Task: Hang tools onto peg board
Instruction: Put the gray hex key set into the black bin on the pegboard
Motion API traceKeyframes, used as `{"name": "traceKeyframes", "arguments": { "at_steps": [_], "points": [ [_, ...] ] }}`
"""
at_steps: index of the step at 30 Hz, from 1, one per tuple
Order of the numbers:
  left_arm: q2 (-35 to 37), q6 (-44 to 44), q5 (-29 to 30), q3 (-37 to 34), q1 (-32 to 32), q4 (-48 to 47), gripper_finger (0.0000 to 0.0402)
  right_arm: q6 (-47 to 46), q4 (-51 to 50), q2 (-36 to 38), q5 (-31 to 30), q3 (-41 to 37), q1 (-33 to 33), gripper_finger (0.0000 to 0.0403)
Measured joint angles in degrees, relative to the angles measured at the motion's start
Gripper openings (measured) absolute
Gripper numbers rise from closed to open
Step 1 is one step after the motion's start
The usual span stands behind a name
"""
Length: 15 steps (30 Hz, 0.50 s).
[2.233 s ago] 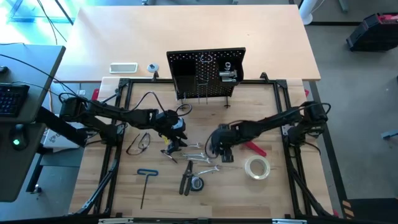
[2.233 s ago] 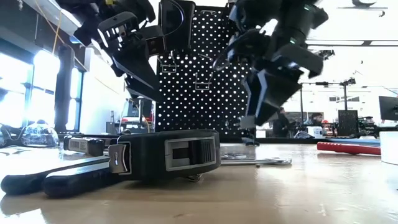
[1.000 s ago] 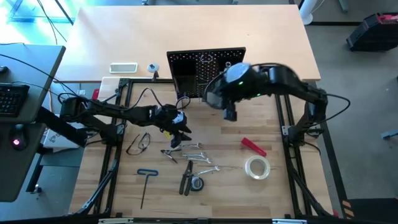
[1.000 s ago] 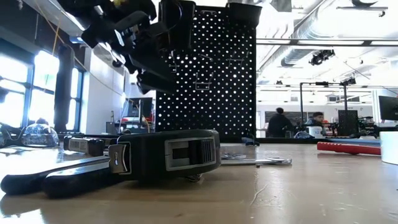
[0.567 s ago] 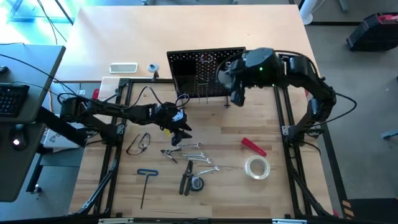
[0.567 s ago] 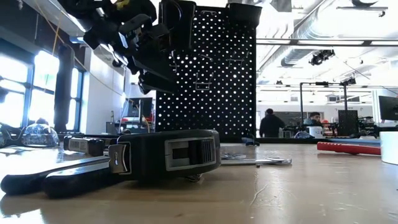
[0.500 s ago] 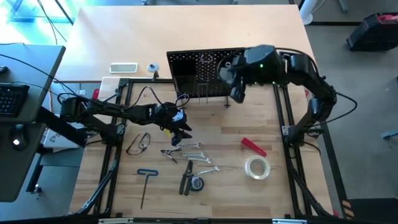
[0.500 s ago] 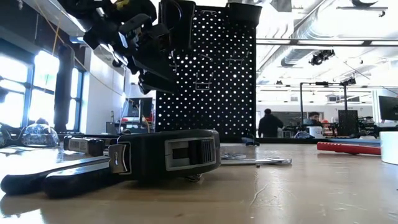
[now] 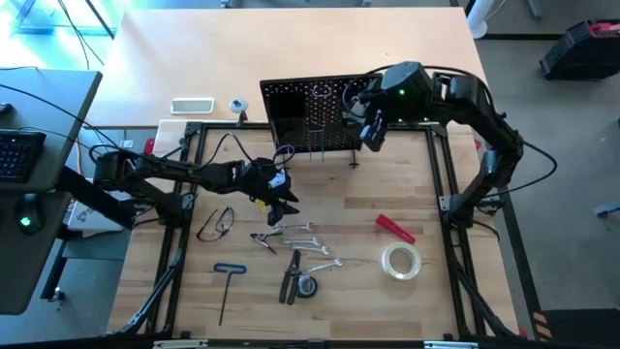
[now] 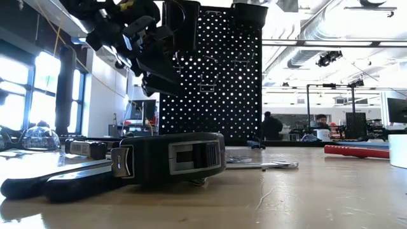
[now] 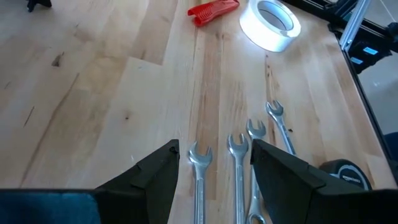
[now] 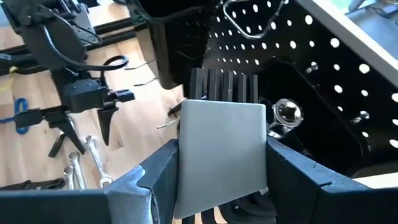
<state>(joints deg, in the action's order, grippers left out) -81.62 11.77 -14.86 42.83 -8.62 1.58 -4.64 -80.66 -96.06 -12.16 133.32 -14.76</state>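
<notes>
The black peg board (image 9: pixel 320 116) stands upright at the table's far side and also shows in the right wrist view (image 12: pixel 311 68). My right gripper (image 9: pixel 372 136) is up in front of the board's right part, shut on a flat grey block with black ribs (image 12: pixel 221 155). My left gripper (image 9: pixel 278 206) is open and empty above the silver wrenches (image 11: pixel 239 162), which lie flat on the table (image 9: pixel 302 235). The pliers (image 9: pixel 289 283), blue T-handle hex key (image 9: pixel 228 281), safety glasses (image 9: pixel 215 225), red-handled tool (image 9: pixel 395 230) and tape roll (image 9: pixel 400 262) lie on the table. My right gripper pinches the grey block by its two opposite side edges (image 12: pixel 181 155) between its two fingers (image 12: pixel 158 174). The block's flat grey face is toward the wrist camera. The block is lifted clear of the table, close in front of the peg board.
A dark tape measure (image 9: pixel 308 287) lies beside the pliers and fills the low view's foreground (image 10: pixel 168 159). A silver item (image 12: pixel 286 112) sits on the board by a black bin. A white slab (image 9: pixel 192 105) lies behind the frame. The black table frame (image 9: pixel 441 174) borders the work area.
My right gripper has carried the grey block toward the table's far edge and a little right, from over mid-table up to the peg board's right part, staying shut on it.
</notes>
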Motion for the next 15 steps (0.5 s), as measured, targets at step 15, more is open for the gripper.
{"name": "traceKeyframes", "arguments": {
  "at_steps": [15],
  "points": [
    [0.0,0.7,-1.3,0.0,0.1,0.0,0.0193,-2.2,-0.4,-1.2,-1.3,0.0,-2.1,0.0189]
  ]
}}
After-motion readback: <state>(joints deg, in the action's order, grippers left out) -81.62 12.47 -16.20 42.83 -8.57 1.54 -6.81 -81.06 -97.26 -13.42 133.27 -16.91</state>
